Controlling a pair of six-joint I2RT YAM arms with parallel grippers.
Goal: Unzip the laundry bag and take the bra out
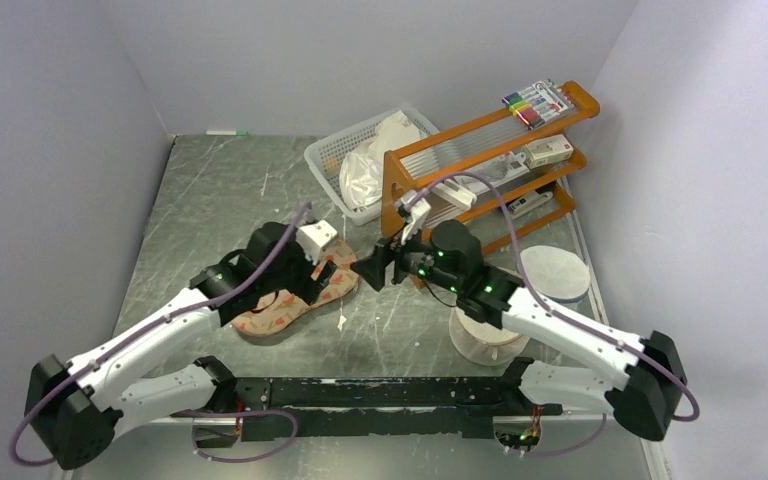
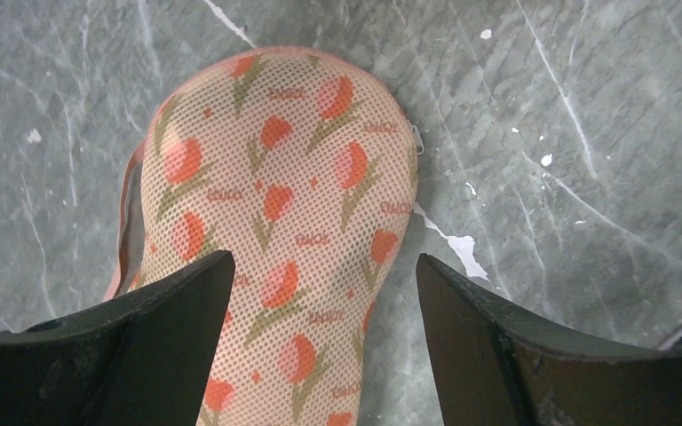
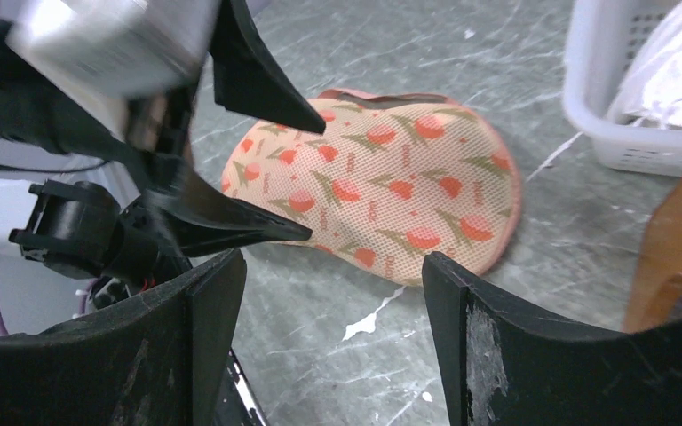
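Observation:
The laundry bag [image 1: 282,308] lies flat on the table, a peach mesh pouch with red-orange flowers and a pink rim. It fills the left wrist view [image 2: 284,195] and lies ahead in the right wrist view [image 3: 400,191]. My left gripper [image 1: 326,270] hovers open over its narrow middle [image 2: 320,266], with nothing between the jaws. Its black fingers [image 3: 231,222] show in the right wrist view. My right gripper [image 1: 372,267] is open just right of the bag's end, over bare table [image 3: 333,271]. The bra is hidden.
A white basket [image 1: 332,168] holding plastic bags stands at the back, beside an orange wooden rack [image 1: 490,150]. A white round mesh drum [image 1: 480,338] sits under the right arm, a round white lid [image 1: 556,272] behind it. Walls close in on both sides.

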